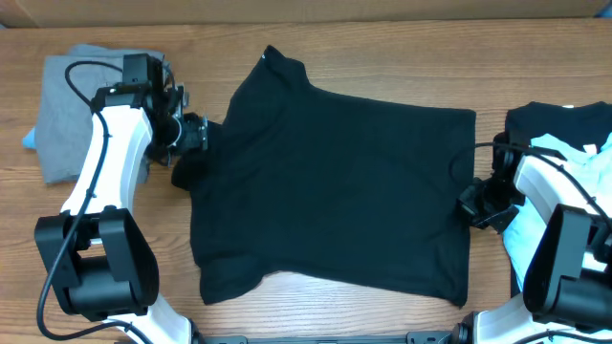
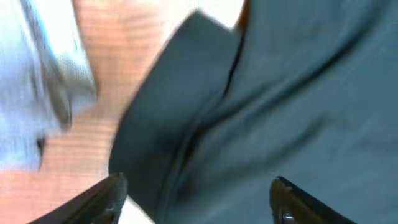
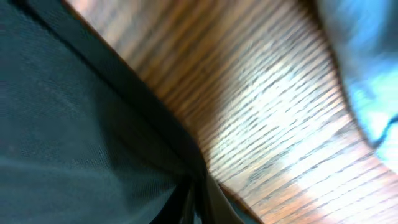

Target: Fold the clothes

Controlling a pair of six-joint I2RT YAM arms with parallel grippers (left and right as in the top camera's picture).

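Currently the plain black short-sleeved T-shirt [image 1: 335,191] lies spread flat across the middle of the wooden table [image 1: 382,48], its collar toward the far left and its hem edge toward my right arm. My left gripper [image 1: 196,134] sits at the shirt's collar end. On the left wrist camera its two fingers [image 2: 106,199] stand wide apart with black fabric lying between them, so that gripper is released and holding nothing. My right gripper [image 1: 470,203] is at the shirt's right edge. The right wrist camera shows only blurred black cloth, its hem, bare wood and some light blue cloth, so I cannot tell whether those fingers are clenched on the fabric or not. A crumpled grey T-shirt [image 1: 72,105] lies at the far left behind the left arm. At the far right, a light blue T-shirt [image 1: 557,145] lies just beside a second black garment [image 1: 559,119].
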